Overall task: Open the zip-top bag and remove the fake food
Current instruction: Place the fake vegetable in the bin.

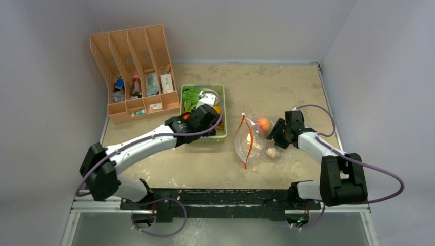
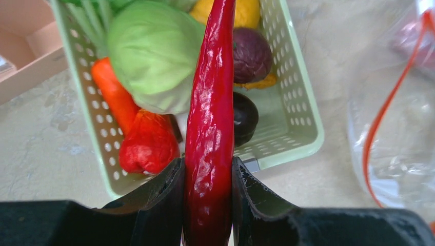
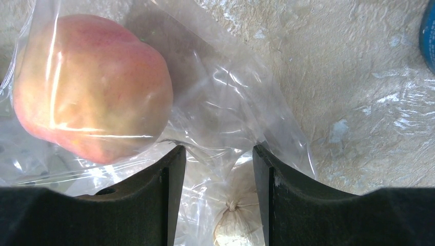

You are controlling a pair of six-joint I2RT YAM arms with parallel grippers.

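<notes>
Centrally, left gripper [image 2: 208,171] pinching glossy wrinkled red chili [image 2: 210,113] over perforated tray [image 2: 302,118], right gripper [image 3: 215,154] jaws half apart astride crinkly zip-top bag [image 3: 225,92], smooth peach [image 3: 92,87] upper left.

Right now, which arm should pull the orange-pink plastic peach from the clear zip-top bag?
Left, probably, after dropping its red plastic chili: the bag's zip mouth faces it. Right end effector straddles the far end.

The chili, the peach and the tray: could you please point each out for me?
Chili [image 2: 209,128], left wrist view, middle of its red body.
Peach [image 3: 92,87], right wrist view, centre of its rounded side.
Tray [image 2: 300,95], left wrist view, its perforated right wall.
</notes>
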